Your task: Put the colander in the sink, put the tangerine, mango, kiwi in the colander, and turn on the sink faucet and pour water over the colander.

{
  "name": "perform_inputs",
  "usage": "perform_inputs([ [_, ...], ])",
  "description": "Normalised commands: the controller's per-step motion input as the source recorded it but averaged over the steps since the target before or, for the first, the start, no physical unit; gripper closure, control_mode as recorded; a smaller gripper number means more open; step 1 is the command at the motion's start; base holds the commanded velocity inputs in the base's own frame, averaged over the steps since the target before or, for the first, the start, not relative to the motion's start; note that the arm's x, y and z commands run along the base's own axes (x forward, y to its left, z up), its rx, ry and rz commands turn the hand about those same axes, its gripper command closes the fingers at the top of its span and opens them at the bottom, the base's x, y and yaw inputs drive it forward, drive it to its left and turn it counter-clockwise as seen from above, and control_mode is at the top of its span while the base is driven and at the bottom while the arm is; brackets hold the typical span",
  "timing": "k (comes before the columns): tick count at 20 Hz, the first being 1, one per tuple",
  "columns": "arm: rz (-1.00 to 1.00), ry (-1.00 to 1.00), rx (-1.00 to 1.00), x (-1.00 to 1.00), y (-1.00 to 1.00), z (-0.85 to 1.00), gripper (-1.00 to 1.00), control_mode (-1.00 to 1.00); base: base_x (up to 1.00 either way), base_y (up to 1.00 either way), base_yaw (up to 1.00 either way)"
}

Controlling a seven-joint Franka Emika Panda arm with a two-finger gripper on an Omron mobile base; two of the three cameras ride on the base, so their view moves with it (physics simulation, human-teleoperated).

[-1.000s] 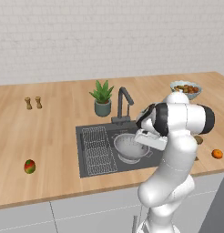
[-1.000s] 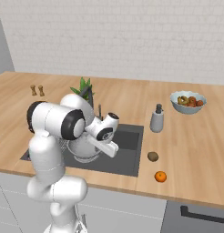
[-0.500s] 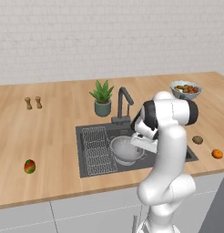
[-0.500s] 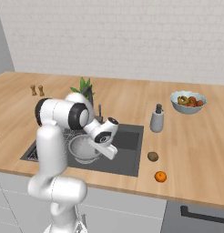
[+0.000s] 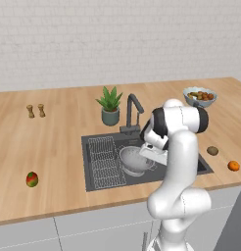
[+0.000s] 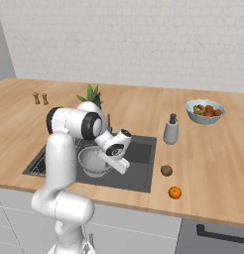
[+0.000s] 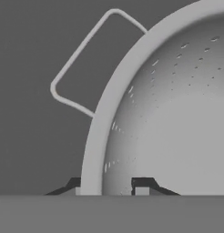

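Colander (image 5: 137, 161) seated in the sink (image 5: 98, 142), beside the wire rack (image 5: 107, 162); no fruit inside. Jaws of the gripper (image 7: 109, 186) clamped on the colander rim, one tip on each side of it, seen in the hand view; side handle (image 7: 86, 59) clear of the grip. First step judged done, pending release.

Outstanding: mango (image 5: 32, 179) far left on the surface; kiwi (image 5: 212, 150) and tangerine (image 5: 233, 165) right of the sink, near each other, near the front edge. Faucet (image 5: 132, 112) behind the basin, no stream visible. Potted plant (image 5: 110, 107), fruit bowl (image 5: 199, 96), shakers (image 5: 36, 111) and soap bottle (image 6: 170, 130) untouched.

No brands, labels or writing legible.
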Motion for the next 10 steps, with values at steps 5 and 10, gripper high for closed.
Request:
perform_inputs([
  [5, -0.02, 0.0, -0.02, 0.01, 0.0, -0.25, 1.0, -1.0, 0.0, 0.0, 0.0],
  [10, -0.01, 0.0, -0.04, -0.24, 0.0, 0.0, 1.0, -1.0, 0.0, 0.0, 0.0],
])
